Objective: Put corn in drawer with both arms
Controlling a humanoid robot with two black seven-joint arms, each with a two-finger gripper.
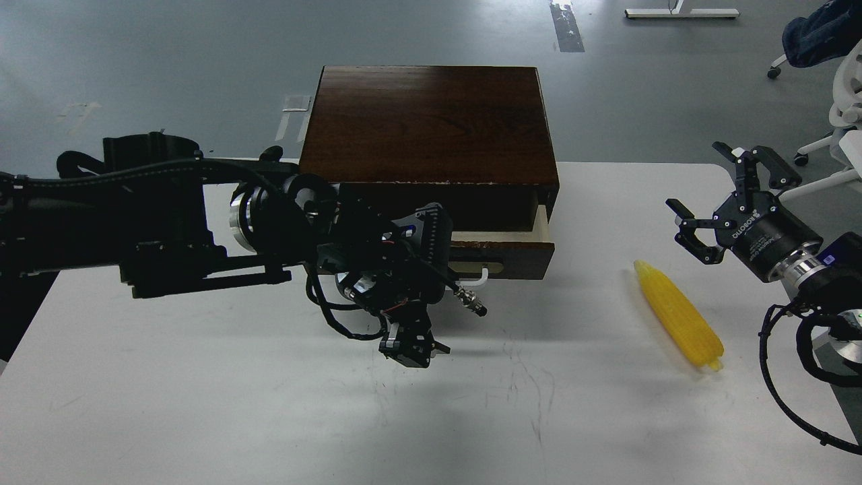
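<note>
The dark wooden box (431, 121) stands at the back middle of the white table (269, 404). Its drawer (518, 259) is pulled partly out, and the pale cream inner side (544, 225) shows. My left gripper (441, 268) is at the drawer front, open by the left part of the white handle (481, 275); its fingers are dark and hard to tell apart. The yellow corn (679, 316) lies on the table at the right, tip pointing away. My right gripper (724, 195) is open and empty, just above and right of the corn.
A white office chair (845, 87) with a dark cloth stands off the table at the far right. A black cable loop (784, 377) hangs from my right arm near the table's right edge. Grey floor lies beyond the table.
</note>
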